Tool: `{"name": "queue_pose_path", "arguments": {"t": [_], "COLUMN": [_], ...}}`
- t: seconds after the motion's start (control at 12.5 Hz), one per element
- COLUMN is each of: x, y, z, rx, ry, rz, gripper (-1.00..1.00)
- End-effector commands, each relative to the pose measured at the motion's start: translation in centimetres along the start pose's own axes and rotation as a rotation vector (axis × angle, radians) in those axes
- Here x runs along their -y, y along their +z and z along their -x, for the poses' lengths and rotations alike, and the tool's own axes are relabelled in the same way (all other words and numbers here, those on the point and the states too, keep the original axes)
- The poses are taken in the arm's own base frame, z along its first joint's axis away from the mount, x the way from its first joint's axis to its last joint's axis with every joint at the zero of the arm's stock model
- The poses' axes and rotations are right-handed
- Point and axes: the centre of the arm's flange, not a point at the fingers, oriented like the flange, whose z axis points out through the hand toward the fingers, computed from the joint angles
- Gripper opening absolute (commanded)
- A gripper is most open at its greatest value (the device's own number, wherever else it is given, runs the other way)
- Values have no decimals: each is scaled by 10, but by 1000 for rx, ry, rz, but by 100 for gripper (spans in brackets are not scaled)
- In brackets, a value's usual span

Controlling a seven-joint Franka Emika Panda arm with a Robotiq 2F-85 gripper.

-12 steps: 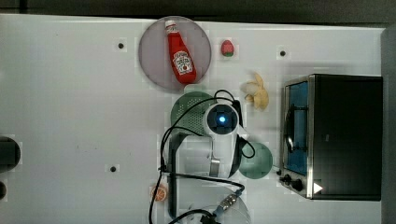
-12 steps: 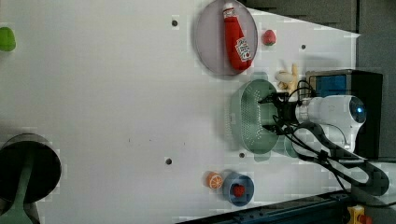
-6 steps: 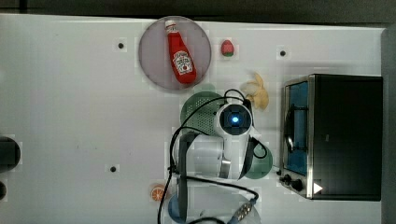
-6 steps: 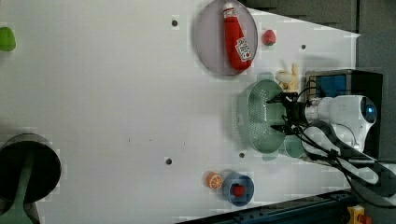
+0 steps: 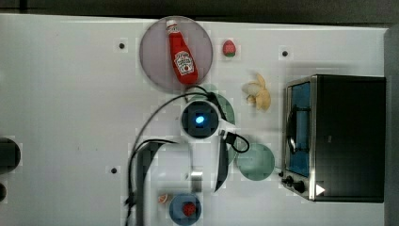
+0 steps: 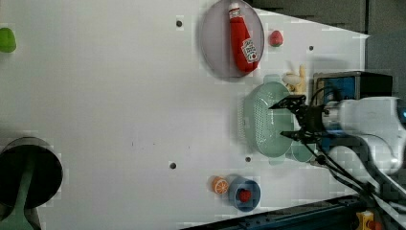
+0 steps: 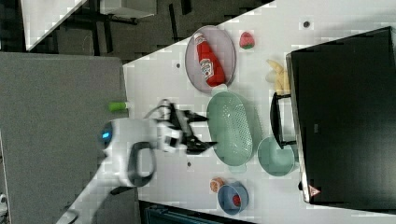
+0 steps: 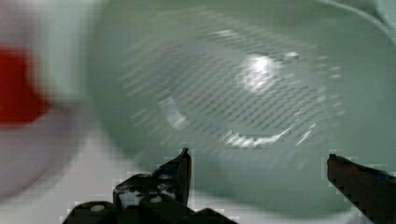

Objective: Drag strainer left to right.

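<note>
White table (image 5: 70, 94) w/ small dark holes; dark floor beyond its edge; grey panel (image 7: 60, 93) at the right view's left.

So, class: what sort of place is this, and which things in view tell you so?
Probably a robot lab's mock kitchen tabletop: a white table with bolt holes, a toaster oven, a ketchup bottle on a plate, a strainer and toy-like fruit, with a robot arm above.

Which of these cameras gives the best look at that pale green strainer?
The right view: the whole strainer lies unobstructed, rim and holes plain. In the left view the end effector covers one side of it. In the top view the arm hides most of it. The wrist view shows a blurred close-up.
</note>
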Motion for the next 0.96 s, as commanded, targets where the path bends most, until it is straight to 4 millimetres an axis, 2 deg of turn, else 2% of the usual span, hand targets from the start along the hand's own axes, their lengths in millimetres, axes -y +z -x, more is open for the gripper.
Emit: {"name": "queue_pose_path", "arguments": {"t": [0.08,0.24,0.56,0.64,0.8,0.96], "x": [-3,-24,-78,-91,-105,-106], "y": [-115,-162,-255,-273,-297,-306], "z": [10,16,39,40,32,22], "rx": [-110,-128,-108,-93,-78,-80], "ry": [-296,-352,-351,-341,-332,-396], "rz": [-139,-150,-104,-86,-86,-98], "gripper": [100,100,100,100,100,100]}}
